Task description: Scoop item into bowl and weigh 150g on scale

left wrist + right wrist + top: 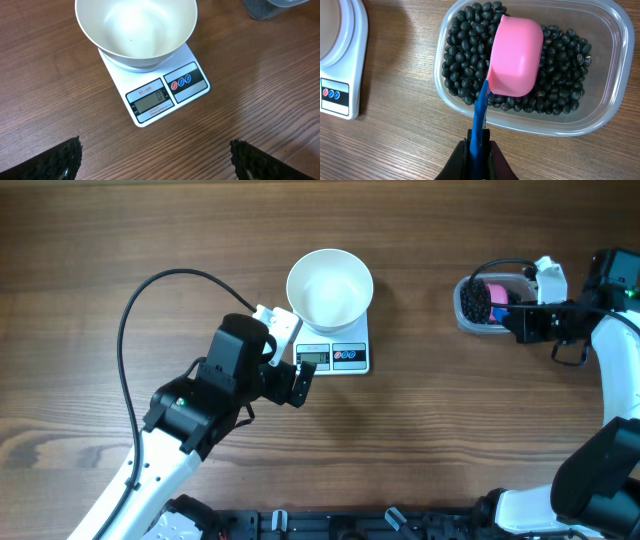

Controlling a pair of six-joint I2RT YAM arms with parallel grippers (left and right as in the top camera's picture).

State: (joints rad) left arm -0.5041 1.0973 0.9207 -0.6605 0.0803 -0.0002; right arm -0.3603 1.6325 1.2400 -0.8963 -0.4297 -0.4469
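Progress: barely begun, by my reading. The bowl (330, 288) sits on the scale (340, 357) and shows a bare white inside with no beans. In the left wrist view the display reads zero. So placement looks done. All scooping, carrying, tipping and weighing up to the target is left.

Item location: the black beans (465, 55) all lie in the clear plastic tub (615, 60). Seen from overhead, the tub stands well apart from the scale, at 3 o'clock of it. I see no beans spilled on the table.

Right gripper (477, 150): its fingers are pressed together on the blue handle (479, 115) of the pink scoop (516, 55). From the fingers the handle runs toward 12 o'clock, and the cup lies at about 1 o'clock, over the heap. The cup shows its rounded back to the camera. It appears to be mouth-down in the beans, but I cannot tell whether it has any load. Beans surround the cup on every side; none touch the fingers.

Left gripper (157, 159): its fingers are spread wide and hold nothing. It hovers at about 7 o'clock of the scale, near it but apart from both scale and bowl.
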